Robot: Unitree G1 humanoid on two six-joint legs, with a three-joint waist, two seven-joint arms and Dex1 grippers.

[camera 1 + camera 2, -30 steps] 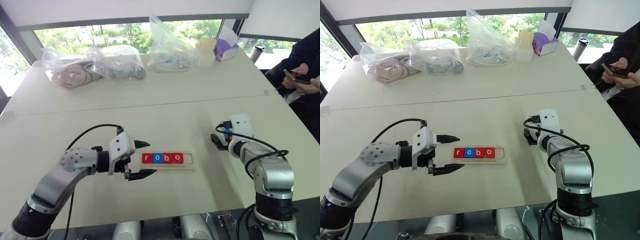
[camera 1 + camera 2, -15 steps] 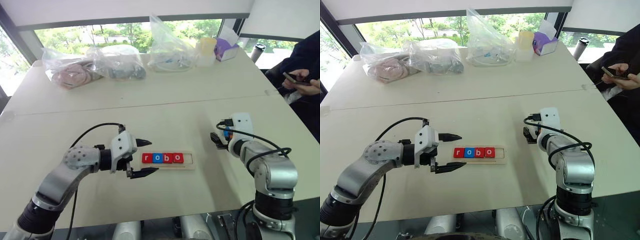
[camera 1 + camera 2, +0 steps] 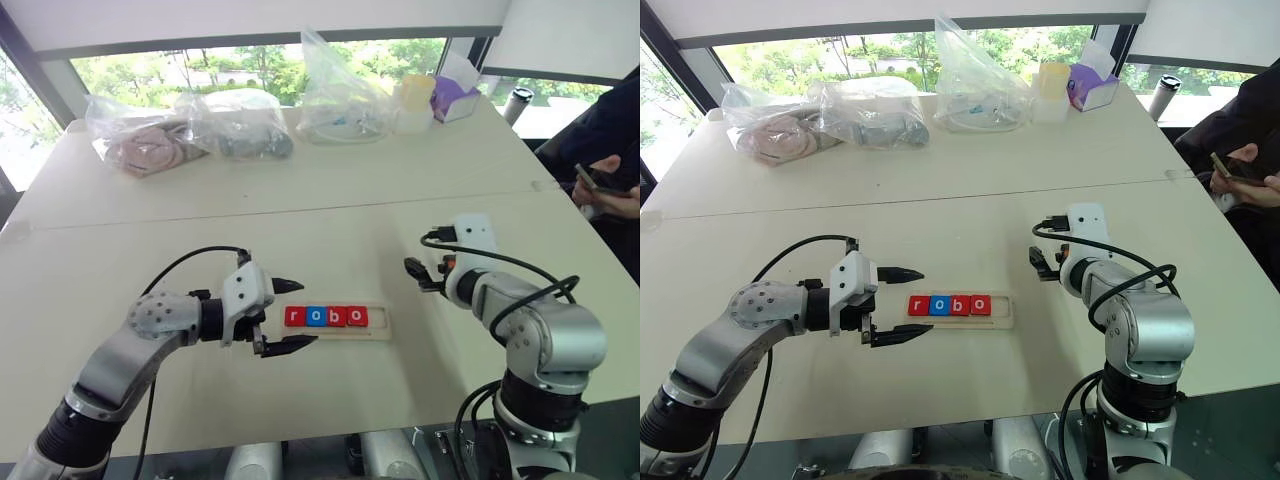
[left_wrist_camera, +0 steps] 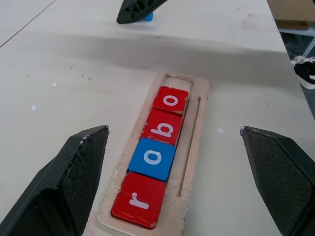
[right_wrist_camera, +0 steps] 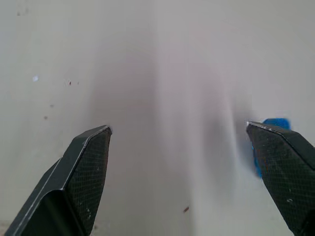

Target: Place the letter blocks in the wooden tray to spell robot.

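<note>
Four letter blocks [image 4: 159, 160] seated r-o-b-o in wooden tray [image 3: 378, 331], left gripper [image 3: 284, 317] gaping idle at its end, right gripper [image 3: 417, 277] spread wide near last blue tile [image 5: 272, 142], presumably for pickup.

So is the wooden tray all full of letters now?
Not yet. The wooden tray holds four letter blocks spelling r, o, b, o; the slot after the last o is bare.

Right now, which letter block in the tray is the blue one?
The first o, second block in the wooden tray. The r, b and last o around it are all red.
</note>
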